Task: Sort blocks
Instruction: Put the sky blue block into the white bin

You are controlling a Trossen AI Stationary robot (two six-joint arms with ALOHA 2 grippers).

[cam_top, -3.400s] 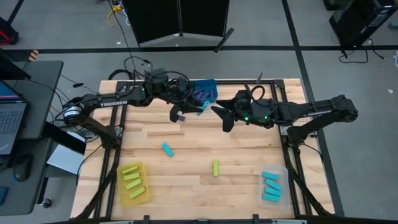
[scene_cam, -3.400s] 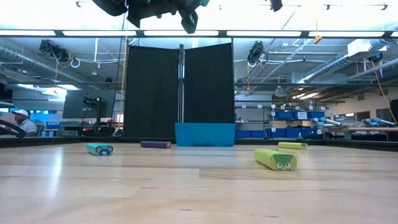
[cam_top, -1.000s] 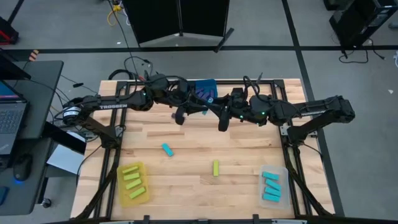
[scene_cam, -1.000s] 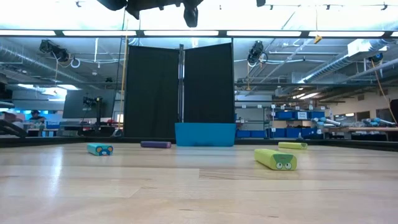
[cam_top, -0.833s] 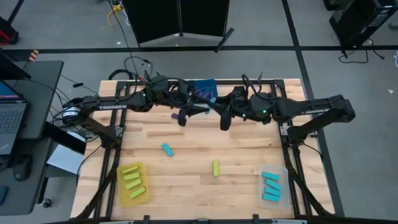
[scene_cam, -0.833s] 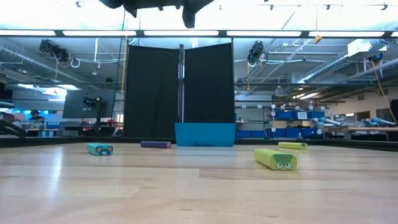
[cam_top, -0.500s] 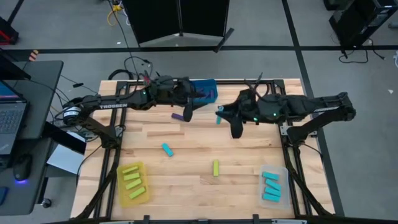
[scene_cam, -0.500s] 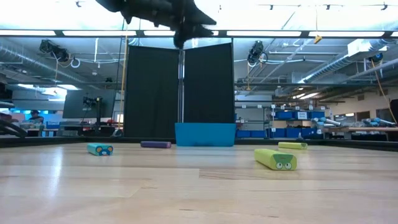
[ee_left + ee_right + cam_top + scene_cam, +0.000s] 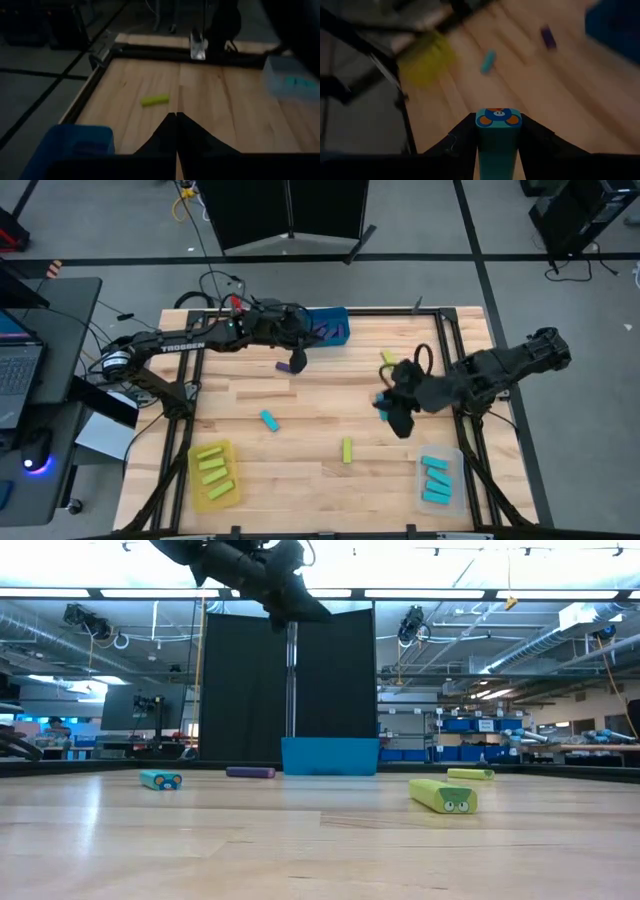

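**Cyan block in transit to its bin, left arm empty by the blue bin**

High view: the right gripper [image 9: 386,402] hangs above the wooden bench [image 9: 300,410], partway toward the clear rectangular bin [image 9: 438,480] that already holds cyan bars. To finish this step well, I judge the arm should carry on until its jaws stand squarely over that bin, lower close to the rim, and only then release, so the bar lands flat among its own colour. The left gripper [image 9: 299,358] sits at the far side, just beside the blue rectangular bin [image 9: 328,326], with a small purple bar [image 9: 284,367] lying right next to its jaws. A loose cyan bar [image 9: 269,420] and a loose lime bar [image 9: 347,450] lie well apart from both grippers; the yellow bin [image 9: 214,473] holds lime bars.

Low view: one dark arm hangs high above the bench; I cannot tell its jaws from here.

Left wrist view: the left jaws are pressed together with nothing between them; another lime bar [image 9: 154,100] lies ahead of them.

Right wrist view: the right jaws stand partly apart, clamped on the sides of a cyan oblong block [image 9: 498,135] with a printed end.
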